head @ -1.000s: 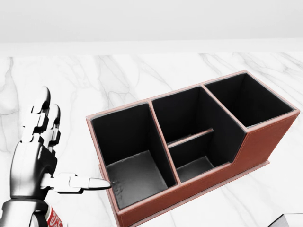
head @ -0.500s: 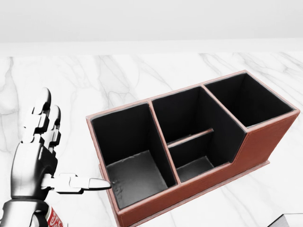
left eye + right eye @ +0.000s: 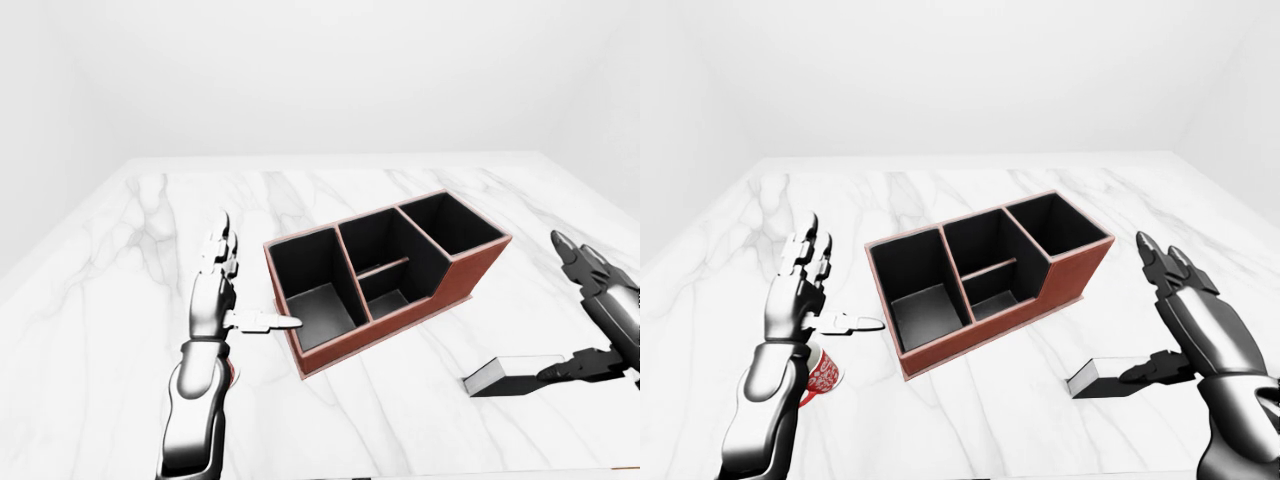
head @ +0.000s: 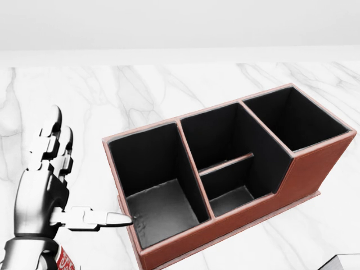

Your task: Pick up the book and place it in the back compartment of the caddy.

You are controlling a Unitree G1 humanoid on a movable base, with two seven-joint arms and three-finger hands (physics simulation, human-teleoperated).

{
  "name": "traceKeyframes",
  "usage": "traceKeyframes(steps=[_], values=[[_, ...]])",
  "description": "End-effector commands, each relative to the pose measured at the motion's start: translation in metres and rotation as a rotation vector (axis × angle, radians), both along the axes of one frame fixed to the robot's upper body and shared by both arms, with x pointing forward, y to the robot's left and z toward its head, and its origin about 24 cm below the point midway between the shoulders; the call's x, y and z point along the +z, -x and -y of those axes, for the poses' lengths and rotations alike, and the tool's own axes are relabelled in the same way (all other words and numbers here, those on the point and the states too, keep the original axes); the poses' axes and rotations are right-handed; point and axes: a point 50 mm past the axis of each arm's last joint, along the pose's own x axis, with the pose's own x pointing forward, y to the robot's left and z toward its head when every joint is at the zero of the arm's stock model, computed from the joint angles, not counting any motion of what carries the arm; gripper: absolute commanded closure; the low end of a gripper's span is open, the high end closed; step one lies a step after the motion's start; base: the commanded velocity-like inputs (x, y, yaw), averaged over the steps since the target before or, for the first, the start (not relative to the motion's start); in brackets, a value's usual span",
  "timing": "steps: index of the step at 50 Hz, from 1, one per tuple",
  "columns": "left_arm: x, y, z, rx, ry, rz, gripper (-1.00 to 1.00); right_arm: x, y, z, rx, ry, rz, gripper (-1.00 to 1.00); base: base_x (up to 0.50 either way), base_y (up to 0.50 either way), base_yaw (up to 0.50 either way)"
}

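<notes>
Left hand up at the left of the right-eye view, fingers spread wide, thumb pointing sideways toward the caddy's near-left corner, holding nothing. Red patterned mug under its wrist on the tabletop, partly hidden by the arm. Caddy centre, brown outside, black inside: one large compartment at its left end, a middle one split by a low divider, one tall compartment at its right end, all with nothing in them. Which counts as "back" can't be fixed from these views; probably the tall right-end one, farthest up the view. Book lies flat on the tabletop lower right, well apart from the caddy, dark cover, pale page edge facing left. Right hand just over and beside the book's right end, fingers wide, thumb tip down at the cover; touching or not, can't tell. No grip.

Step, as judged: reaching for the book, pick not yet done. Next: close the right fingers round the book's end, lift, tilt it upright, carry it over to the caddy.

Tabletop white marble with grey veins. Room plain white walls, featureless.
</notes>
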Motion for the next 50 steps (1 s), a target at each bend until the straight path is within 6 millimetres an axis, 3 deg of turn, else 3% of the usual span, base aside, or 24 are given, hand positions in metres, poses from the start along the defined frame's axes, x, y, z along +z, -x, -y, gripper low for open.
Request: traceKeyframes(steps=[1, 25, 50], values=[[-0.001, 0.0, 0.0, -0.001, 0.0, -0.004, -1.0, -0.015, -0.003, 0.007, -0.025, -0.022, -0.07, -1.0, 0.0, 0.0, 0.0], [-0.003, 0.0, 0.001, -0.003, -0.002, -0.013, -1.0, -0.044, -0.01, 0.017, -0.06, -0.05, -0.214, -1.0, 0.0, 0.0, 0.0], [-0.002, 0.0, 0.001, -0.003, -0.003, -0.01, -1.0, -0.061, -0.014, 0.022, -0.07, -0.064, -0.3, -1.0, 0.0, 0.0, 0.0]])
